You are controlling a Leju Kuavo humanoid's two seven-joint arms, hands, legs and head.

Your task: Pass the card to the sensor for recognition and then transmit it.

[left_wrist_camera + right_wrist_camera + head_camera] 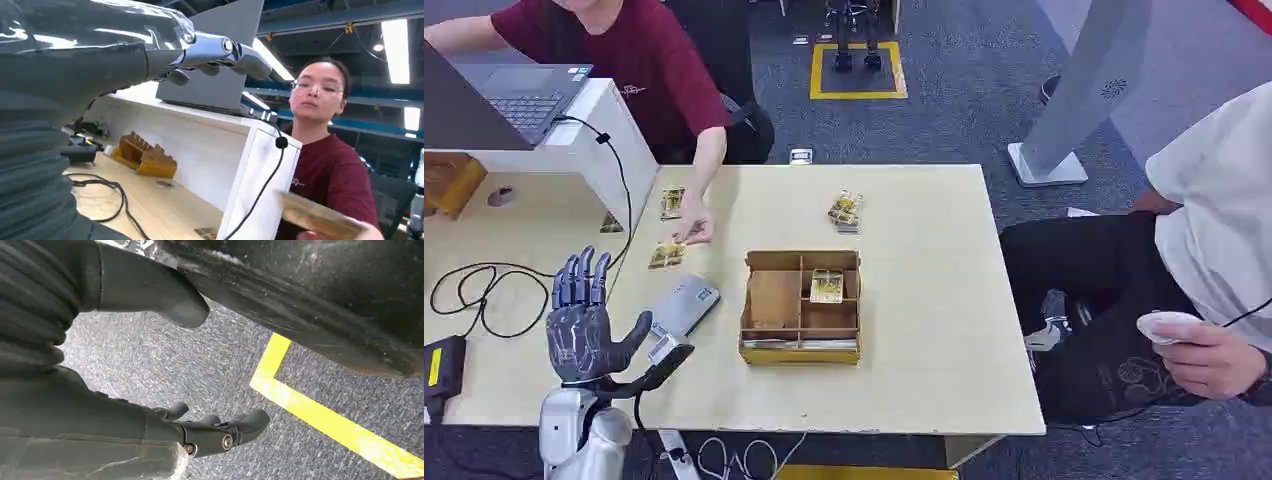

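The left hand [584,325] is raised above the near-left part of the table [924,360], fingers spread, grasping nothing. The right hand [200,432] hangs over the carpet, released too. A person's hand [694,228] touches a card [667,254] beyond the grey sensor [684,306].

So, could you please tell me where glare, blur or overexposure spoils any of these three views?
Head view: evenly lit and sharp, soft shadows under the brown wooden divided box. Left wrist view: bright ceiling light strips blow out, glare streaks the glossy left hand, and the near yellowish card is blurred. Right wrist view: overexposed at left, the right hand dark against grey carpet, the yellow floor tape slightly soft.
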